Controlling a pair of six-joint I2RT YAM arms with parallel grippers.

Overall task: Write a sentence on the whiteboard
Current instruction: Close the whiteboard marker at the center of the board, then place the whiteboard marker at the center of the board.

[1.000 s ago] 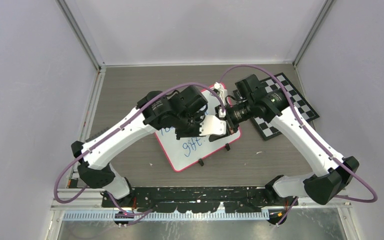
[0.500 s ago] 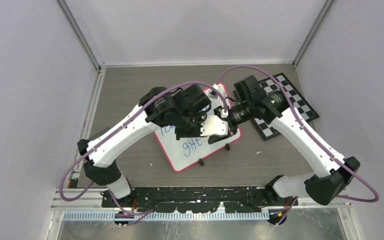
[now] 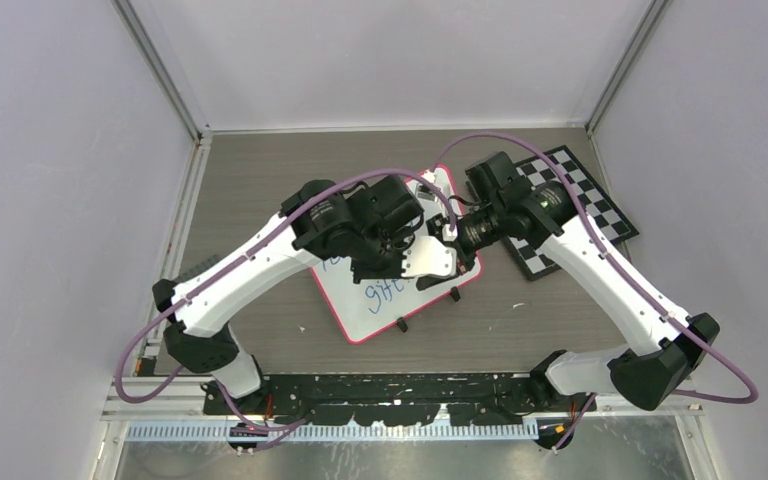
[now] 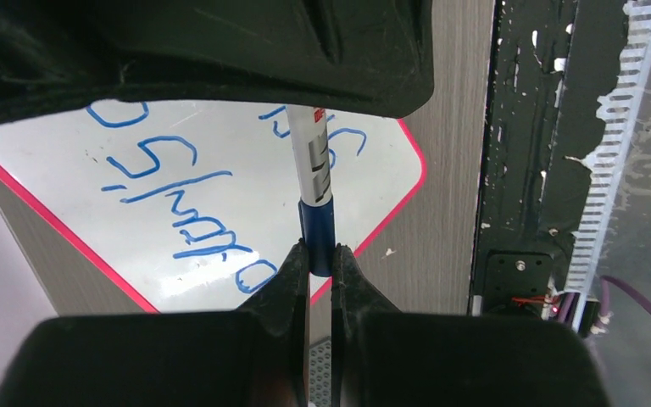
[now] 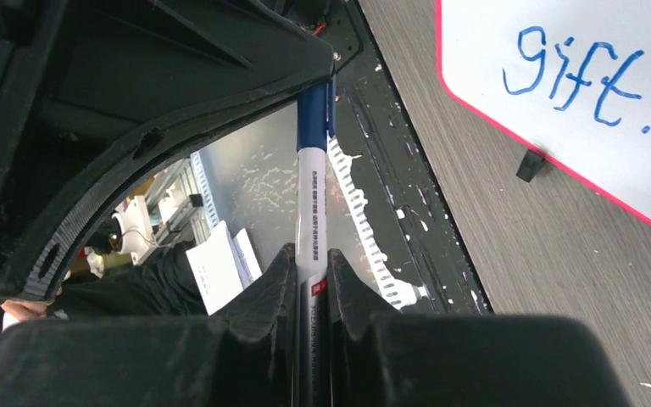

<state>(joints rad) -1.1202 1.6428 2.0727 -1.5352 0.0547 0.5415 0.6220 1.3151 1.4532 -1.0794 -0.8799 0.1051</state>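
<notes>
The whiteboard [image 3: 360,312], white with a pink-red frame, lies mid-table with blue handwriting ending in "gift." It also shows in the left wrist view [image 4: 68,170] and the right wrist view [image 5: 559,34]. Both grippers meet above its right half on one marker. My left gripper [image 3: 428,250] is shut on the marker's blue cap [image 4: 317,229]. My right gripper [image 3: 453,232] is shut on the marker's white barrel [image 5: 312,212]. In the right wrist view the blue cap [image 5: 312,114] runs into the left gripper's body. The marker's tip is hidden.
A black-and-white checkerboard [image 3: 570,205] lies at the back right, under the right arm. Two small black clip feet [image 3: 402,323] stick out at the whiteboard's near edge. Grey walls close in the table on three sides. A black rail [image 3: 390,385] runs along the near edge.
The left arm has shifted a little to the right, and both grippers have hardly moved over the board. Both stay shut on the marker.
</notes>
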